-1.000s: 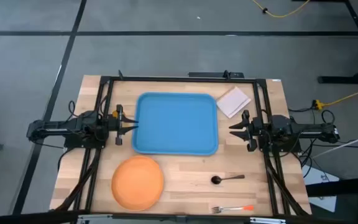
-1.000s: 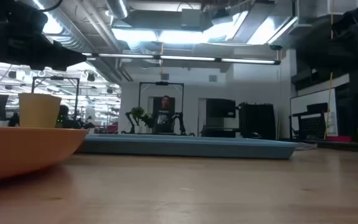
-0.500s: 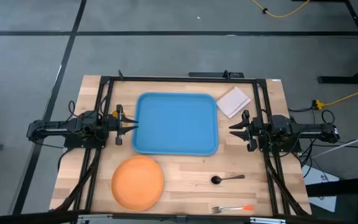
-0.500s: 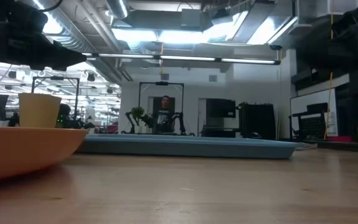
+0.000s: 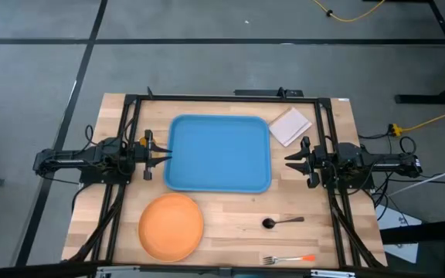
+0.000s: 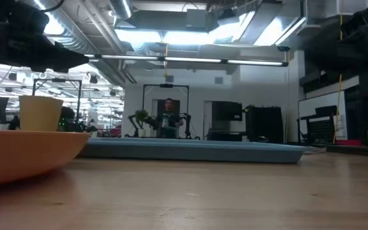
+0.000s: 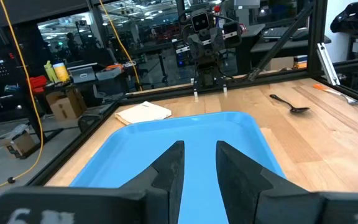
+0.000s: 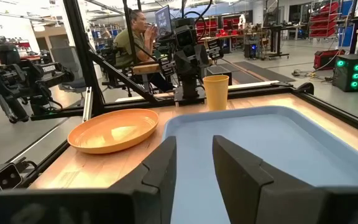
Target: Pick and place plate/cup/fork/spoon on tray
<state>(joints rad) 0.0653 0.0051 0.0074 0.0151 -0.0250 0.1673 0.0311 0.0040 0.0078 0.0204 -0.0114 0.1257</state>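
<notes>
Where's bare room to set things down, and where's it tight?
The tray is bare all over. Bare wood also lies between the plate and the spoon. Tight: left gripper and cup by the tray's left rim, right gripper at its right rim, white pad beyond.

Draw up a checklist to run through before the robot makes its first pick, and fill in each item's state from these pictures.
1. Tray bare and ready to receive things: ok.
2. Plate, spoon and fork on the table, apart from one another: ok.
3. Cup upright, off the tray, near the left arm: ok.
4. Left jaws and right jaws open, holding nothing, one at each short side of the tray: ok.
5. White pad outside the tray: ok.
6. Cup visible from above: partly, the left gripper hides some of it in the high view.
</notes>
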